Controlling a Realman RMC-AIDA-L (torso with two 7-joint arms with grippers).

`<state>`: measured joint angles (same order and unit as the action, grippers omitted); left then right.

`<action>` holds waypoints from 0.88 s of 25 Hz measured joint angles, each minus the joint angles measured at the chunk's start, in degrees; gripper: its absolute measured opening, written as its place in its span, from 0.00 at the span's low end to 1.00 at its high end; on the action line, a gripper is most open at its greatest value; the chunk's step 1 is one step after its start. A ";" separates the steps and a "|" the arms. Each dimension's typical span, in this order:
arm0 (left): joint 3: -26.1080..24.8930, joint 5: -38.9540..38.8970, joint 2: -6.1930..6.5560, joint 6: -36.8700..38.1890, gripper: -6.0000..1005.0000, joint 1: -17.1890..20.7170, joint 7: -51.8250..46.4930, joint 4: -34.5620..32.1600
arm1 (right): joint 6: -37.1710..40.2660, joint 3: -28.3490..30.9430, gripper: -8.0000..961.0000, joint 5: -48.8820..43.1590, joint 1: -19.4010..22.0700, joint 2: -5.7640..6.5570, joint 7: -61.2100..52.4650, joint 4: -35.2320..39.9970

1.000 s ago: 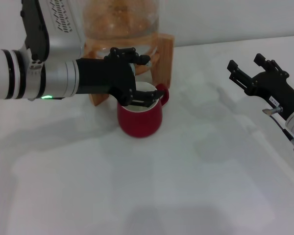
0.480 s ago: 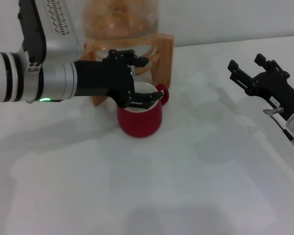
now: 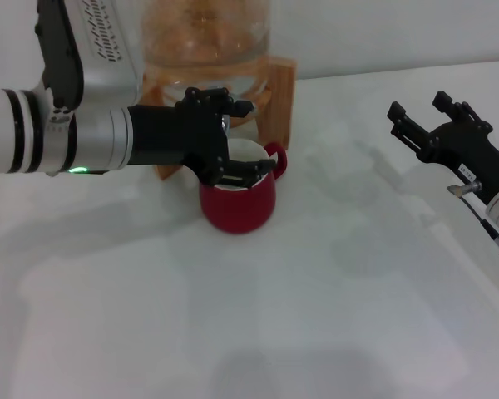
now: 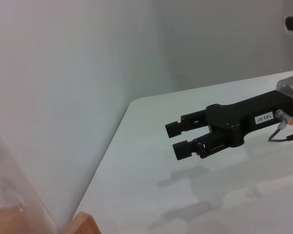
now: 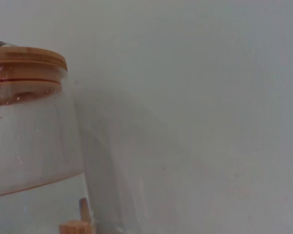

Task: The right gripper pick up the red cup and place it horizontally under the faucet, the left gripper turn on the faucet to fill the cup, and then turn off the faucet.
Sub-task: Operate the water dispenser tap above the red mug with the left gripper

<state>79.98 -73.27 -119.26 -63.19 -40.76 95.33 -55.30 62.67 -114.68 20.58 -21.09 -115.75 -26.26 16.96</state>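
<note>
From the head, the red cup (image 3: 238,198) stands upright on the white counter (image 3: 258,316), just in front of the wooden stand (image 3: 279,100) that carries the glass jar (image 3: 206,37); its small loop handle points away from the left arm; the left tool (image 3: 231,137) reaches in from the left and hovers over the cup's mouth, its black fingers spread around the spot where the faucet (image 3: 225,121) hangs, of which only a glint shows between them, so whether they grip the lever cannot be told; the right tool (image 3: 417,116) waits well to the right of the cup, above the counter, fingers parted and holding nothing; from the left wrist, the right tool (image 4: 179,137) shows far off over the counter (image 4: 151,195), its two fingers slightly apart with a clear gap; from the right wrist, only the glass jar (image 5: 34,146) with its wooden lid (image 5: 24,66) fills the near side against a plain wall (image 5: 210,97).
</note>
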 joint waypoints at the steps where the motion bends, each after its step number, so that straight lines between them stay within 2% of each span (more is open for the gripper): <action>1: 0.00 0.00 0.00 0.00 0.84 0.00 0.00 0.00 | 0.00 0.03 0.87 0.00 0.01 0.00 0.01 0.00; 22: 0.00 0.07 0.00 0.42 0.84 -2.63 0.93 2.14 | 0.26 0.09 0.87 -0.01 0.14 0.00 0.23 0.09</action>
<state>79.98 -73.20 -119.27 -62.77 -43.39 96.26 -53.16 62.93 -114.60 20.57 -20.96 -115.75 -26.03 17.05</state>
